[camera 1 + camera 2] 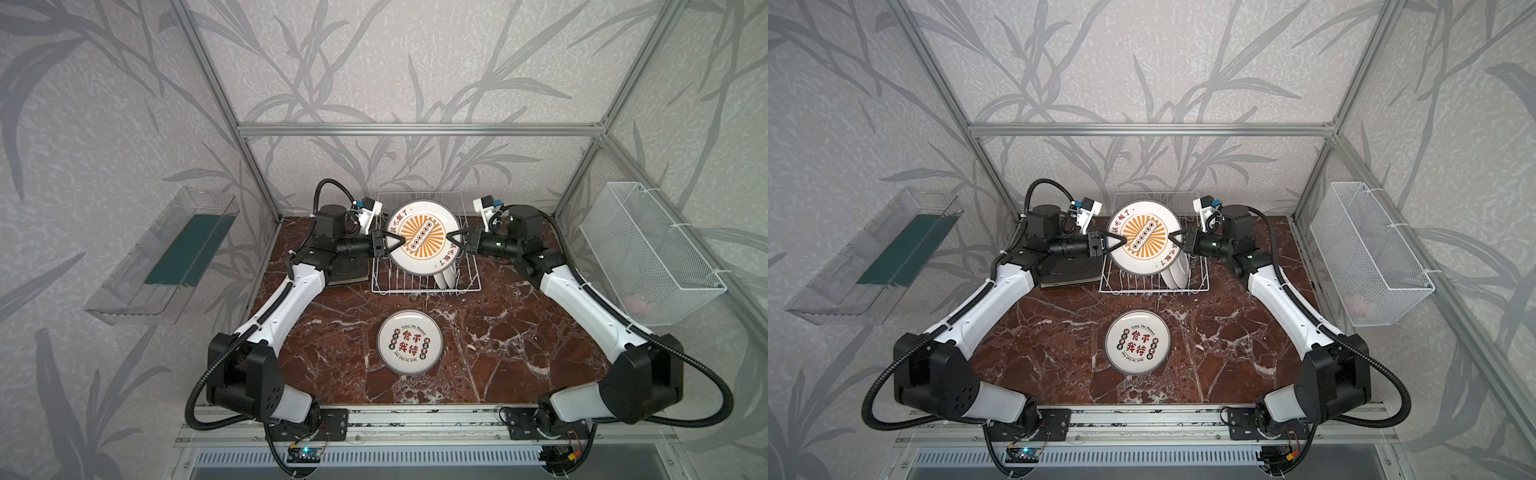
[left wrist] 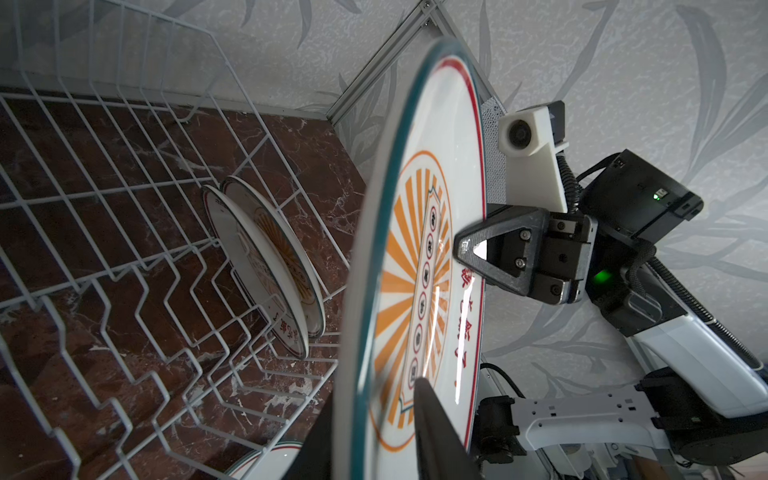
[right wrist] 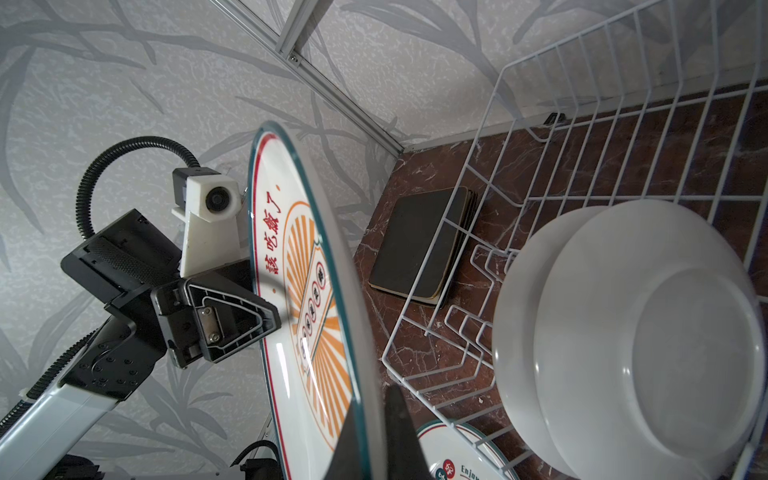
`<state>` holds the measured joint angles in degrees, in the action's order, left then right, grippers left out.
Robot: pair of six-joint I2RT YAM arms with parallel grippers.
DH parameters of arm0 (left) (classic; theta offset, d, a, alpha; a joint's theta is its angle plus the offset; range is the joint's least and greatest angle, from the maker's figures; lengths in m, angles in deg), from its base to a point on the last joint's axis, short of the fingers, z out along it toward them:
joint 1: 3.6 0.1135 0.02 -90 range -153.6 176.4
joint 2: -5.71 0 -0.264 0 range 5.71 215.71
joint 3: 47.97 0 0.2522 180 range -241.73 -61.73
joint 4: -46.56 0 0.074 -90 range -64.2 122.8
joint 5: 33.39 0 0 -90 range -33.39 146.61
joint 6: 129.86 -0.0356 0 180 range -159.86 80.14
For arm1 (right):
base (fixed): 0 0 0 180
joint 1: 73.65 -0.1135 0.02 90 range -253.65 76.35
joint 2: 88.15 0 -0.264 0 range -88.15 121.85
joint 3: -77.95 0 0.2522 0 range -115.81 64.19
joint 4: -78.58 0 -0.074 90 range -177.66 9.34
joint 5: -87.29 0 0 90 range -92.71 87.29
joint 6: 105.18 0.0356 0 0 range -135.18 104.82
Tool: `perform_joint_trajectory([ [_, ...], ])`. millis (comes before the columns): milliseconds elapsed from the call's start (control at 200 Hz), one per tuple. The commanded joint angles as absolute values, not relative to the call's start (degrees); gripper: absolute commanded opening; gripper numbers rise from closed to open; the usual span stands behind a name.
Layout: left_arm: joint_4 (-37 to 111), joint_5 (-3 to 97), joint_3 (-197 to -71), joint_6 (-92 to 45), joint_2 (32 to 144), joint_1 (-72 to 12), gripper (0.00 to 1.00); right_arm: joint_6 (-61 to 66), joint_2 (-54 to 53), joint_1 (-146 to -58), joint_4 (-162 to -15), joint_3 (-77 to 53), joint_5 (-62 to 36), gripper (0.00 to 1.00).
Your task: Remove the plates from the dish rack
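Left gripper [image 1: 400,240] is closing and right gripper [image 1: 450,237] is shut on opposite rims of the sunburst plate [image 1: 419,216], held above the dish rack [image 1: 415,292]. Two racked plates [image 2: 266,270] stand near it, not touching.

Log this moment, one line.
held: round white orange-sunburst plate | left claw: closing on it | right claw: shut on it | white wire dish rack: two plates inside

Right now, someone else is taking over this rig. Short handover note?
Left hand: closing on the left rim of the sunburst plate.
Right hand: shut on its right rim. The right hand holds it over the rack.
Done: one round plate lies flat on the table in front of the rack; stack of black square plates sits left of the rack.
Left: set down the held plate, then unload the two round plates standing in the rack.
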<state>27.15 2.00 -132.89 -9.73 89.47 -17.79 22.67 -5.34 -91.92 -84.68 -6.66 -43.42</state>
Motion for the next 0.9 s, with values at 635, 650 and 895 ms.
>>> perform_joint_trajectory([
  [635,-0.51,8.91,-135.25,-11.46,74.85,-17.66,0.00,-1.67,-15.09,-91.75,-68.15,-7.82,-39.53,0.99],
  [650,-1.50,8.89,-135.17,-11.50,74.51,-17.68,0.00,-2.89,-15.42,-91.77,-67.35,-7.80,-39.66,0.99],
  [895,-12.82,10.47,-129.14,-12.36,66.81,-17.66,0.00,-19.31,-23.67,-91.85,-59.90,-3.00,-39.99,0.99],
])
